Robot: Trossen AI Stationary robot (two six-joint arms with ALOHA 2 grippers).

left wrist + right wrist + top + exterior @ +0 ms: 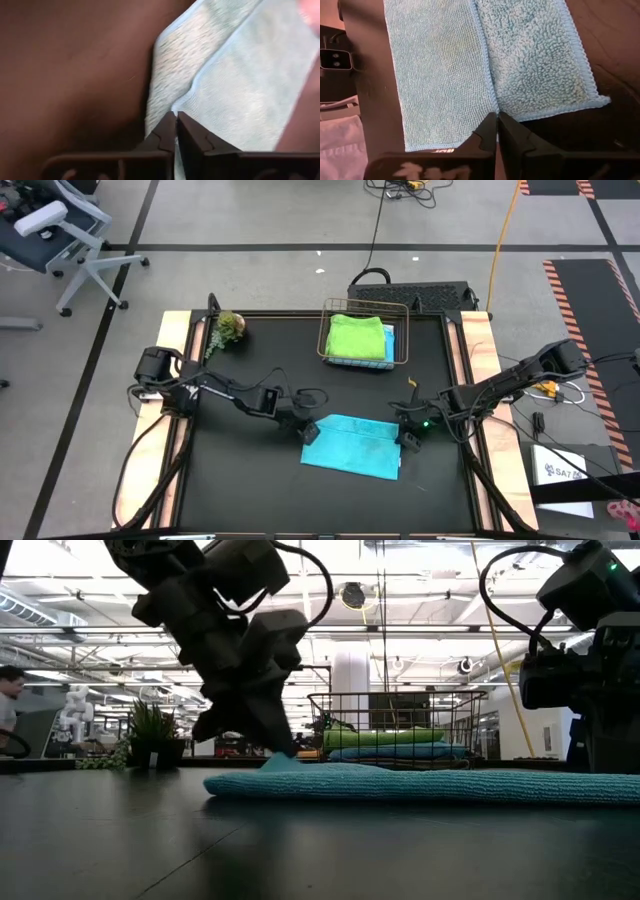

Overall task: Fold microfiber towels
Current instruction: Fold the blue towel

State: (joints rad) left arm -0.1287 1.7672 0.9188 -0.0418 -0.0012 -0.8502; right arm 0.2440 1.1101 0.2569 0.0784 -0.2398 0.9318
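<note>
Teal towel (352, 446): lying folded flat on the black table (240, 480) toward the near edge, between both arms.
Left gripper (309, 432): resting at the towel's left end, fingers pressed together and pinching the upper layer's edge (172, 107).
Right gripper (407, 442): sitting at the towel's right end, fingers pressed together, nipping the folded edge (496, 107).
Wire basket (366, 362): standing farther back, well apart from both grippers, holding a lime green towel (356, 336) lying atop a sky blue towel (389, 342).
Small plant (229, 327): standing at the far left corner.
</note>
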